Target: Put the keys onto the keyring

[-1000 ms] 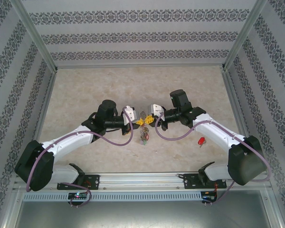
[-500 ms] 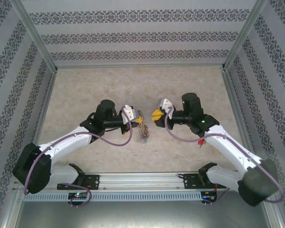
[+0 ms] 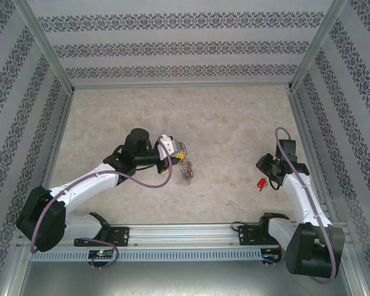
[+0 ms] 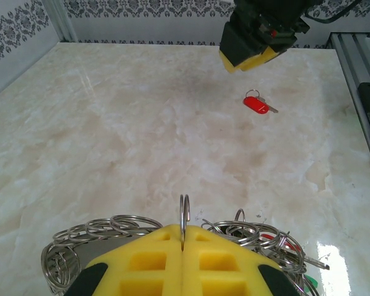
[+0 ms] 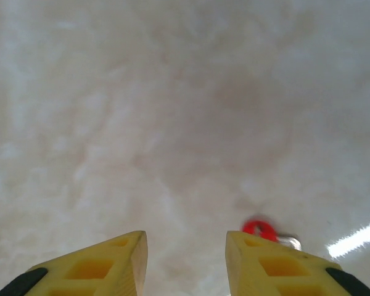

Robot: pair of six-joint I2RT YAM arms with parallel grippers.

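Left wrist view, nearest first: the left pincer (image 4: 182,246) has its yellow pads pressed together at the bottom edge of the frame. The thin rim of the keyring (image 4: 184,213) stands upright out of the seam between them. Bunches of small silver rings (image 4: 92,234) hang off the hoop on either side of the pads, with bits of red and green tag in the lower right bunch. Farther up the pale marbled surface (image 4: 111,123), in the upper right, a red-tagged key (image 4: 257,105) lies flat by itself, well apart from the keyring. Above it, at the top edge, hangs the right pincer (image 4: 253,49).

In the right wrist view that pincer's two yellow fingers (image 5: 111,262) stand apart, gripping nothing. The blurred red-tagged key lies just past the tip of the finger on the right of the frame.

The top external view puts the keyring near the centre of the surface, and the right pincer over the key at the right.
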